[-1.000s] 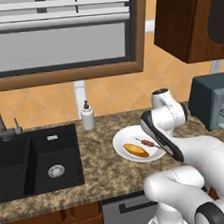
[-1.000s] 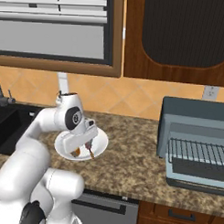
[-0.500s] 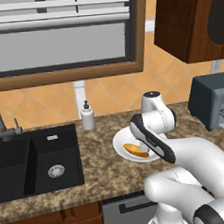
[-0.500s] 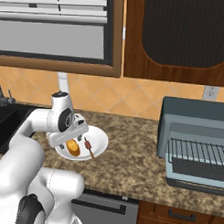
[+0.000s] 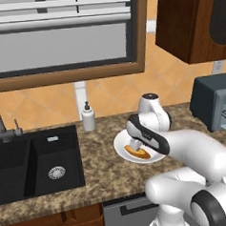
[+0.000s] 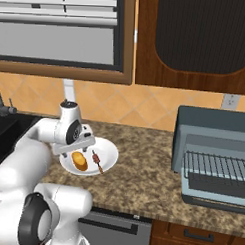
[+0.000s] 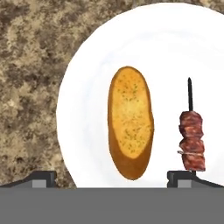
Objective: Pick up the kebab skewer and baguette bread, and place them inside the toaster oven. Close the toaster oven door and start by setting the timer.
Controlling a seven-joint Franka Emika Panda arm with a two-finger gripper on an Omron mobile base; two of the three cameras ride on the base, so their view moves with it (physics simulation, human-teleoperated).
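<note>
A white plate on the granite counter carries the baguette bread and the kebab skewer side by side. My gripper hangs open just above the plate, looking straight down. The baguette's near end lies between the two fingertips, and the skewer's meat end sits by the right fingertip. From the right base view the gripper hovers over the baguette, with the skewer beside it. The toaster oven stands at the right with its door folded down and the wire rack showing.
A black sink with a faucet lies left of the plate, and a soap dispenser stands by the wall. Dark wooden cabinets hang above the oven. Open granite counter separates plate and oven.
The hand has swung left across the plate, from over the skewer to over the baguette. The jaws stayed open and the food has not moved.
</note>
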